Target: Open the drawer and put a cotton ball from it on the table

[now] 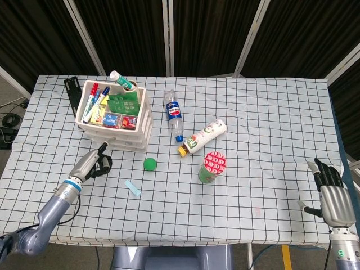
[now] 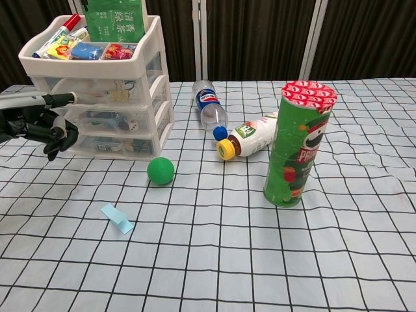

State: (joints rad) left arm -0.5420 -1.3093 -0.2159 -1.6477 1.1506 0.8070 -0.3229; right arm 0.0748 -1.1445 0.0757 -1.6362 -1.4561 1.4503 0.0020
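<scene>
A white three-tier drawer unit (image 1: 130, 130) (image 2: 123, 107) stands at the table's left, all its translucent drawers closed. Their contents show only dimly, and I cannot pick out a cotton ball. My left hand (image 1: 94, 162) (image 2: 38, 125) hovers just in front of the unit's left side. It holds nothing; most fingers are curled in and one long finger (image 2: 60, 99) points at the drawer fronts. Whether it touches them I cannot tell. At the table's near right corner my right hand (image 1: 332, 194) is empty with straight, spread fingers; only the head view shows it.
The unit's top tray holds markers, packets and a green box. A green ball (image 2: 160, 170) and a small blue piece (image 2: 117, 218) lie in front of the unit. To the right are a Pepsi bottle (image 2: 210, 111), a yellow-capped bottle (image 2: 250, 137) and an upright Pringles can (image 2: 296, 143).
</scene>
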